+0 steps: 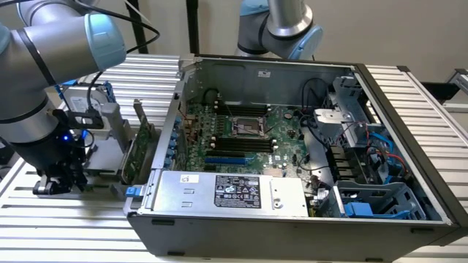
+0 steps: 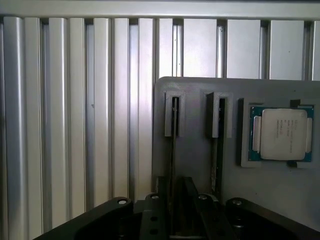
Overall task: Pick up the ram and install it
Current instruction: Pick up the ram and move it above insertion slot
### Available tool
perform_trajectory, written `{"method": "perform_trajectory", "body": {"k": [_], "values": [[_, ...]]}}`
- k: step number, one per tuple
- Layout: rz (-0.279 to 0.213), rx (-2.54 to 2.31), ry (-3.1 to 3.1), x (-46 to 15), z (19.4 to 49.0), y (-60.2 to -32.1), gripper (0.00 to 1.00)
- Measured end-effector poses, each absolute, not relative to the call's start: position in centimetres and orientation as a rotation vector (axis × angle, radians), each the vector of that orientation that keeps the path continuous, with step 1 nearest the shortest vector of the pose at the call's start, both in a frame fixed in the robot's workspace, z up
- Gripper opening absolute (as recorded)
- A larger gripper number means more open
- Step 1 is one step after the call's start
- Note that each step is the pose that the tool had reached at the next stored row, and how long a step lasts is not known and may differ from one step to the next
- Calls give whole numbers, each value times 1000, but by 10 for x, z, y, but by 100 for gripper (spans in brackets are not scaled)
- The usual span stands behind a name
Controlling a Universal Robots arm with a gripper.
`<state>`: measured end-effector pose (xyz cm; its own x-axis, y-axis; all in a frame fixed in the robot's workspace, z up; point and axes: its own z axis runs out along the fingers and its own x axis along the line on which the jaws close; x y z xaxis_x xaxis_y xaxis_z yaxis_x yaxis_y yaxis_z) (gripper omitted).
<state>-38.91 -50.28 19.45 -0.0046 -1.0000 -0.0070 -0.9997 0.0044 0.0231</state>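
Two ram sticks stand edge-on in the slots of a grey holder plate (image 2: 195,150); one ram (image 2: 173,130) runs straight under my gripper (image 2: 176,189), the other ram (image 2: 218,150) lies beside it. My gripper (image 1: 62,183) hangs low over the holder (image 1: 109,139) outside the case, at the exterior view's left. The open computer case (image 1: 292,224) shows its motherboard (image 1: 281,129) with long black slots (image 1: 238,143) and a blue slot (image 1: 230,160).
A CPU chip (image 2: 280,134) sits in a recess of the holder plate. A large green expansion card (image 1: 139,148) stands upright between the holder and the case wall. A second arm (image 1: 281,24) stands behind the case. The ribbed metal table (image 1: 66,230) surrounds everything.
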Motion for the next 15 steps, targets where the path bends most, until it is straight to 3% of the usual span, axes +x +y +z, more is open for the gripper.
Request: {"method": "perform_trajectory", "body": {"k": [4,5,15], "values": [[-33,2208,-2218,-389,195,-503,100],[-33,2208,-2218,-389,195,-503,0],[-33,2208,-2219,-389,195,-503,0]]}}
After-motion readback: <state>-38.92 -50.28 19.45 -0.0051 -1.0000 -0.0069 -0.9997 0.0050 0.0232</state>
